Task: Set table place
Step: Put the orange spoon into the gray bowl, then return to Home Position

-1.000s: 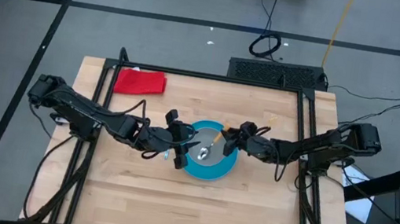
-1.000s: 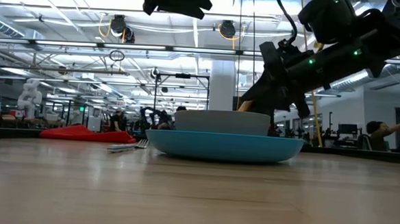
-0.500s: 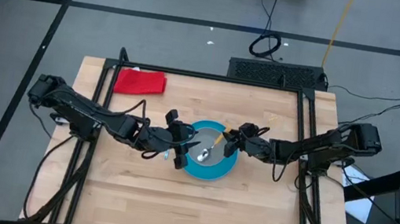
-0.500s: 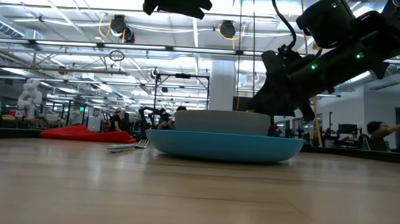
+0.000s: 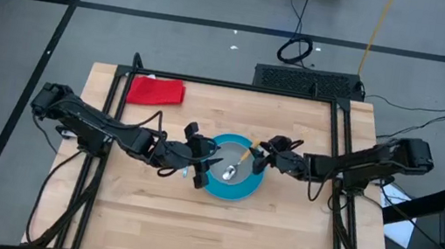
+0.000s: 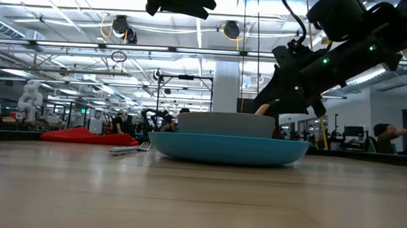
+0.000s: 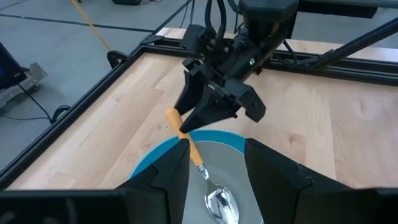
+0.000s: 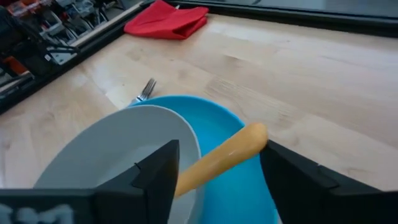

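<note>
A: Spoon [image 7: 210,181] is lying in grey bowl [image 8: 118,155], silver end down, orange handle sticking out over the rim toward right gripper [image 5: 264,152]. Bowl is sitting on blue plate [image 5: 254,182], approx. mid-table [image 5: 276,239].

B: Is the right gripper holding it?

A: No. Right wrist view is showing the handle tip lying between the two dark fingers [image 8: 292,171], so jaws are standing wide, not gripping. Gripper is hovering just beside the plate's rim, arm reaching in low from the right edge.

B: And left gripper [image 5: 198,158]?

A: Hanging over the plate's opposite edge, jaws apart w/ nothing between them, arm stretching in from the left side. Fork [image 8: 144,91] is lying on the wood just beside the plate on that side.

B: Any writing or labels?

A: None readable. Only other item is a red cloth [image 5: 156,90] lying near the far left corner, well apart from the plate.
</note>
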